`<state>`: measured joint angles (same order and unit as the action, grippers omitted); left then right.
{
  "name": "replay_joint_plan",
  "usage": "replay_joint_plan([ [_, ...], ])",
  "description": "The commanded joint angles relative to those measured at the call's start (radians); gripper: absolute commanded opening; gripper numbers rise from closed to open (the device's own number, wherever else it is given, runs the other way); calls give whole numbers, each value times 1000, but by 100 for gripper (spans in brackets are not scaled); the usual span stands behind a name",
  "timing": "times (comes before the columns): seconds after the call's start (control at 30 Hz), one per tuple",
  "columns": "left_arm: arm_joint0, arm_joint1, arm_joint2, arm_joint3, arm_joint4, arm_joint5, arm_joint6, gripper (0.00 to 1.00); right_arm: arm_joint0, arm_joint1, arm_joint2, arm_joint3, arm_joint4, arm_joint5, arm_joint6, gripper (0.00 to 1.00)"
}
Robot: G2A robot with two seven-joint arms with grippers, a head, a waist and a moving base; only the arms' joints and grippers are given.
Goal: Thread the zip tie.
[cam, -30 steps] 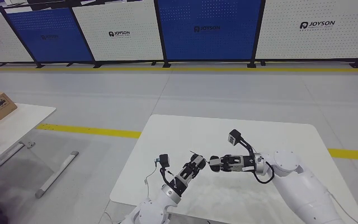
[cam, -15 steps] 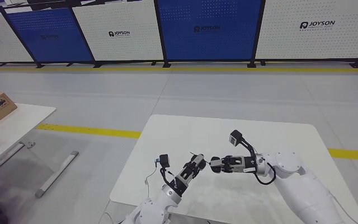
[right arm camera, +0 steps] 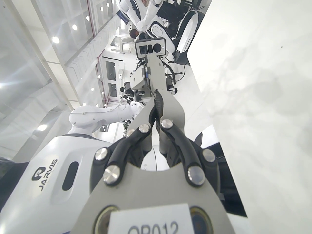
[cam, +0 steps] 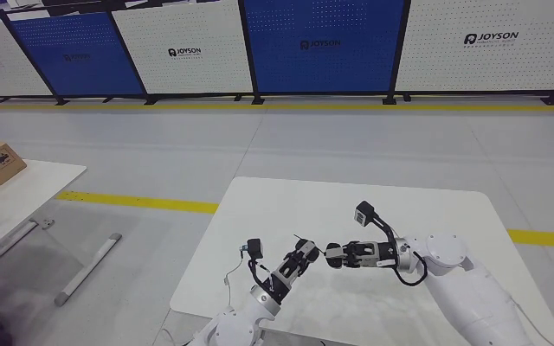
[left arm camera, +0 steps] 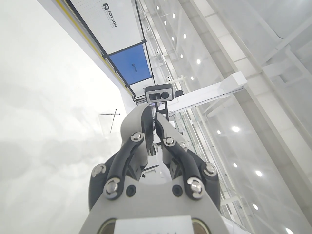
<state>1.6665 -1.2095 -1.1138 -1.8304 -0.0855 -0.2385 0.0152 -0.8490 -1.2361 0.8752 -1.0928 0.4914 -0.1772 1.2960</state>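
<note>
Two grippers meet tip to tip over the white table (cam: 286, 201) in the top view: left gripper (cam: 305, 251), right gripper (cam: 332, 253), with the thin black zip tie (cam: 298, 236) jutting beside the left. In the left wrist view its fingers (left arm camera: 132, 122) are slightly apart, the tie's strands crossing nearby. The right wrist view shows the right gripper's fingers (right arm camera: 170, 109) pressed together; I cannot tell what either pinches.

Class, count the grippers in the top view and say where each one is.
2. The left gripper is over the table's near side. The right gripper points at it, tip to tip with a small gap. None looks hidden.
</note>
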Motion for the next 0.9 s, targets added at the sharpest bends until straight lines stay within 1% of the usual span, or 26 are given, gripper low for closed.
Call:
replay_joint_plan([
  [0.0, 1, 0, -1, 0, 0, 0, -2, 0, 0, 0, 0, 0, 0, 0, 0, 0],
  [0.3, 5, 0, -2, -1, 10, -4, -5, 0, 0, 0, 0, 0, 0, 0, 0, 0],
  [0.33, 5, -1, -2, 0, 11, -4, -4, 0, 0, 0, 0, 0, 0, 0, 0, 100],
  [0.47, 6, -2, -1, 0, 12, 0, 8, 0, -17, 2, 6, -21, -6, 2, -28, 100],
  [0.6, 1, -5, -2, -1, 7, 18, 40, 0, -49, 17, 54, -37, 13, -14, -31, 100],
  [0.67, -4, -9, -4, -1, 24, 33, 96, 0, -67, 28, 88, -42, 19, -25, -31, 100],
  [0.73, -9, -14, 14, 3, 34, 52, 125, 0, -97, 41, 129, -58, 30, -44, -22, 100],
  [0.8, -19, -19, 23, 6, 47, 86, 170, 0, -130, 53, 171, -73, 50, -69, -13, 100],
  [0.87, -32, -26, 45, 13, 67, 124, 219, 0, -169, 66, 215, -92, 74, -89, -9, 100],
])
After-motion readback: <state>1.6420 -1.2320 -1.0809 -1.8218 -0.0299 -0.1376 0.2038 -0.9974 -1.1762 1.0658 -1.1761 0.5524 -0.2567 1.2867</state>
